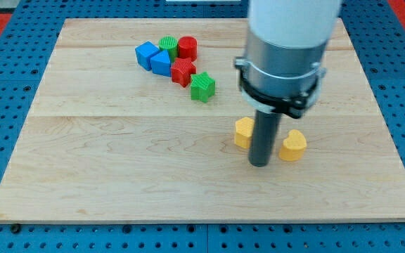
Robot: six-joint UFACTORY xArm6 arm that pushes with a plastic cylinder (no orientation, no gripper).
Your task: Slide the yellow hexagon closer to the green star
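The yellow hexagon point(243, 132) lies right of the board's middle, partly hidden behind my rod. The green star point(202, 86) lies up and to the left of it, some way apart. My tip point(259, 164) rests on the board just to the lower right of the yellow hexagon, between it and a yellow heart-shaped block point(293, 145) on the right. The tip is close beside the hexagon; I cannot tell whether it touches.
A cluster lies at the upper left: two blue blocks point(146, 54) point(162, 62), a green cylinder point(168, 46), a red cylinder point(187, 48) and a red star point(183, 71) next to the green star. The wooden board point(83, 161) sits on a blue pegboard.
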